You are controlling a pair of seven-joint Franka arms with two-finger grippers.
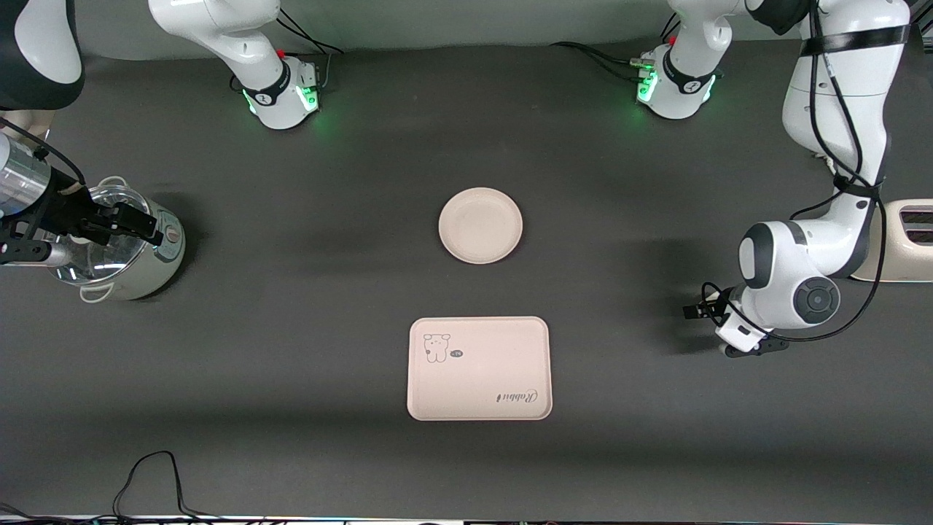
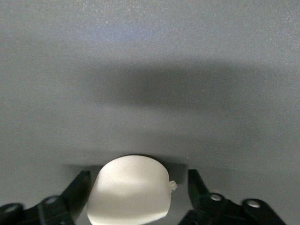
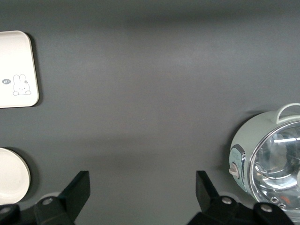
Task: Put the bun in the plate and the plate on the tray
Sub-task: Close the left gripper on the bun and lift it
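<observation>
My arms are glossy white shells with rounded, bulging joints and dark grey bands where the segments meet. My left arm [image 1: 838,146] carries black cables looped along its length, strapped down by a black band near the top, and its wrist joint ends in a dark grey round cap with a ring pattern. Both bases are white domes with a black collar, glowing green lights and black wires. My right arm [image 1: 29,189] has a shiny silver cylinder ahead of black hardware. Each tool has matte black fingers [image 3: 77,192] with silver screws.
</observation>
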